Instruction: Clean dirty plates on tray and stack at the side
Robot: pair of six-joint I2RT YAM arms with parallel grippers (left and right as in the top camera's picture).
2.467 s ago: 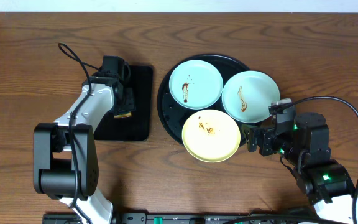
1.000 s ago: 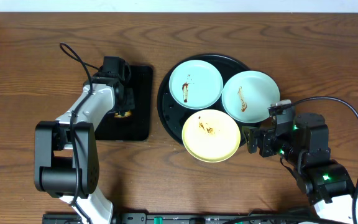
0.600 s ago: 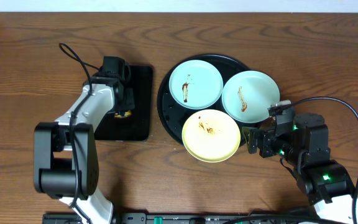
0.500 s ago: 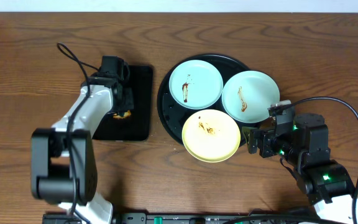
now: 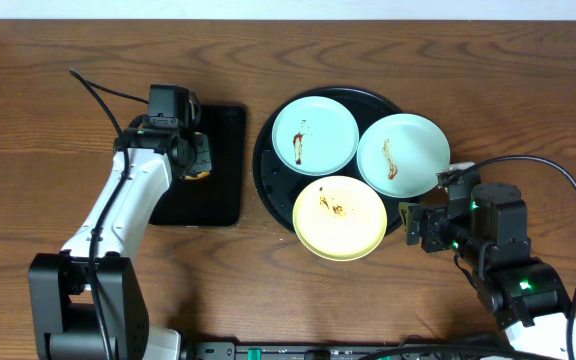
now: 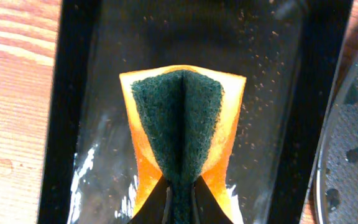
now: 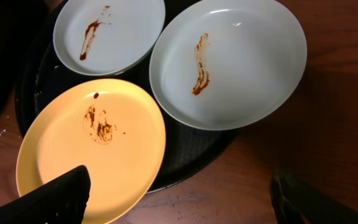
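Three plates lie on the round black tray (image 5: pixel 265 172), each smeared with brown sauce: a mint one (image 5: pixel 314 135) at the back left, a mint one (image 5: pixel 402 154) at the right and a yellow one (image 5: pixel 340 217) in front. My left gripper (image 6: pixel 180 206) is shut on an orange sponge with a green scouring face (image 6: pixel 182 121), pinched into a fold over the rectangular tray. My right gripper (image 7: pixel 179 202) stands open just right of the yellow plate (image 7: pixel 92 149), one finger (image 7: pixel 55 199) over its rim, with bare table between the jaws.
The small rectangular black tray (image 5: pixel 213 195) left of the round one is wet, with white streaks (image 6: pixel 82 177). Its raised edges flank the sponge. In the right wrist view both mint plates (image 7: pixel 107 34) (image 7: pixel 229 62) lie beyond the yellow one.
The left arm has risen almost straight up, carrying the pinched sponge off the rectangular tray's floor. The right gripper has hardly moved.
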